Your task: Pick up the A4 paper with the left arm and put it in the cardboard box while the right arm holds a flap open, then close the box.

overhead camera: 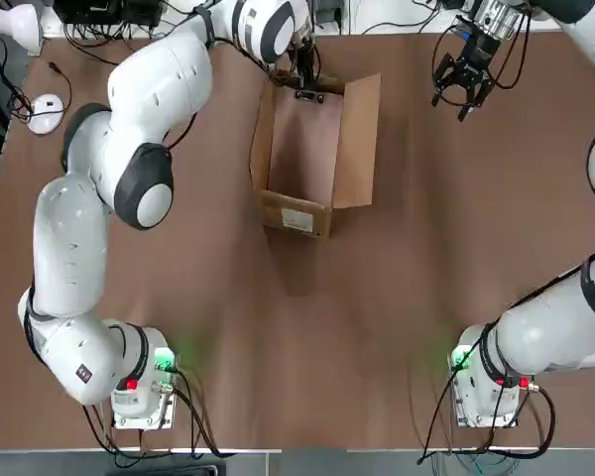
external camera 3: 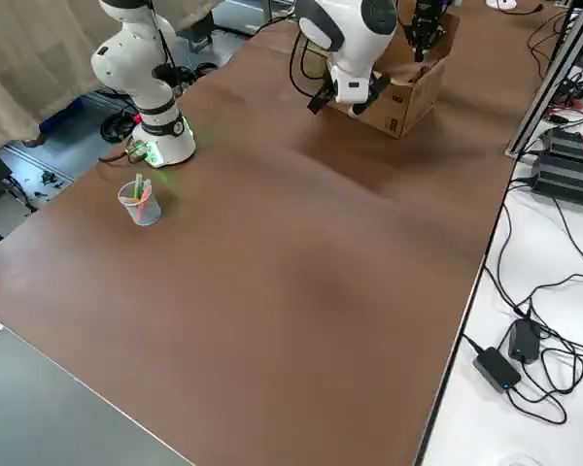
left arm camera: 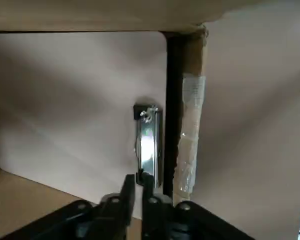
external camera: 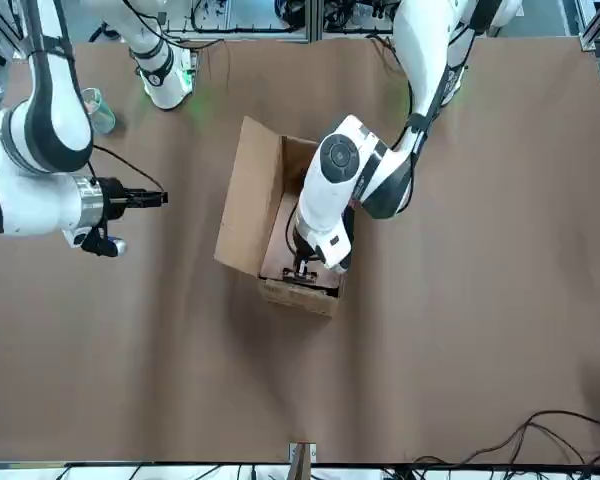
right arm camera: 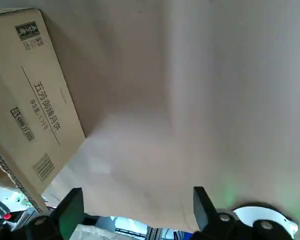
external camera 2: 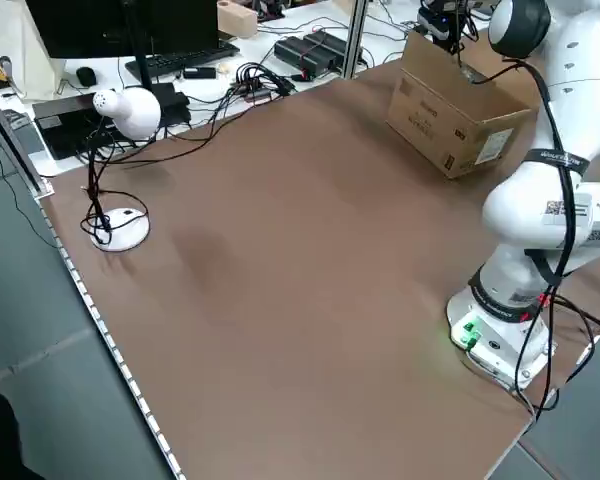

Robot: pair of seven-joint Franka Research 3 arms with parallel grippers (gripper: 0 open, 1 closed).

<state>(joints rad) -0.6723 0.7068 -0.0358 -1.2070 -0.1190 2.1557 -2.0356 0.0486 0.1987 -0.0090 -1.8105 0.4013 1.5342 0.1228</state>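
top view: the cardboard box (overhead camera: 322,188) stands open in the middle of the far half of the worktop (overhead camera: 307,337), and the a4 paper (overhead camera: 305,149) lies inside it, with its clip end high up near the rim. the left tool (overhead camera: 305,77) is at the far end of the box, over the small metal clip (overhead camera: 309,96) of the sheet. the right tool (overhead camera: 463,87) hangs well apart from the box on the right, with its fingers spread wide and nothing between them; it does not hold any flap.

front view: the left arm (external camera: 365,170) reaches down into the box, the right arm (external camera: 40,150) stays aside over the bare worktop.

left wrist view: the two fingers are narrow, nearly together, right at the end of the shiny clip (left arm camera: 149,142). it looks that they pinch the clip end, but i cannot tell surely if they grip or only touch. the sheet is close against the box wall.

right wrist view: the fingers stand wide open, the printed side of the box is near.

in my judgement the sheet is light and stiff like a thin board, smooth and hard to lift from flat, so the clip is the good place to take it. the flaps are light cardboard and bend easily.
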